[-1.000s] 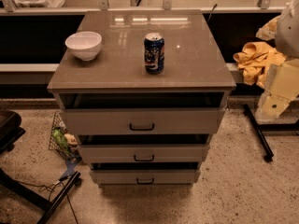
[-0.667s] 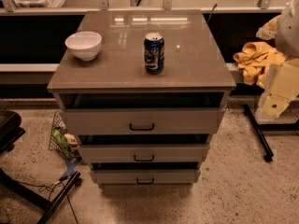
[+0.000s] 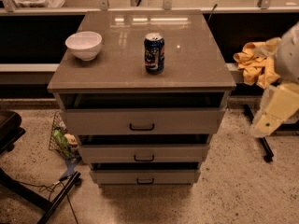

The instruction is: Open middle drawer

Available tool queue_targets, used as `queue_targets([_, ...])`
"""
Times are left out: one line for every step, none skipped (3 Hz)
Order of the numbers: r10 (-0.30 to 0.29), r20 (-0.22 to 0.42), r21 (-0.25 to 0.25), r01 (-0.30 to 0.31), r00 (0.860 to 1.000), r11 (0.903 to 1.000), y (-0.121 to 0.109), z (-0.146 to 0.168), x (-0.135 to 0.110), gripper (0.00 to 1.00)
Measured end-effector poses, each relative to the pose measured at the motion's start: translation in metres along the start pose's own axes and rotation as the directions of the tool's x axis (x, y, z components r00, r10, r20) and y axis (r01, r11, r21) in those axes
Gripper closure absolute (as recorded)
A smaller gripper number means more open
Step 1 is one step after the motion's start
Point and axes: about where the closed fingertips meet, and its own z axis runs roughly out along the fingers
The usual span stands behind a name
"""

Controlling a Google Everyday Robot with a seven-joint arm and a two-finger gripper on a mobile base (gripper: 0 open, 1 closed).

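Observation:
The grey cabinet [image 3: 140, 62] has three stacked drawer fronts. The middle drawer [image 3: 143, 153] is the second front down, with a small black bar handle [image 3: 144, 158]. A dark gap shows above it. It sits between the taller top drawer [image 3: 141, 122] and the narrowest bottom drawer [image 3: 145, 176]. My gripper [image 3: 262, 124] is the cream part at the right edge. It hangs to the right of the cabinet at about top-drawer height, apart from every handle.
A white bowl [image 3: 83, 45] and a blue soda can [image 3: 154, 52] stand on the cabinet top. A yellow cloth [image 3: 254, 62] lies at the right. A wire basket [image 3: 63, 139] and black chair legs [image 3: 32, 195] are on the floor at the left.

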Motion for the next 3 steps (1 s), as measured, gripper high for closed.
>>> queue_targets([0.049,0.144,0.014,-0.051,0.988,0.9986,0.022,0.036,0.042,0.0])
queue_targets([0.13,0.367,0.063,-0.164,0.921,0.9844,0.029,0.095,0.082,0.0])
queue_targets([0.144,0.545,0.094,-0.231,0.826,0.9684,0.026,0.124,0.091,0.0])
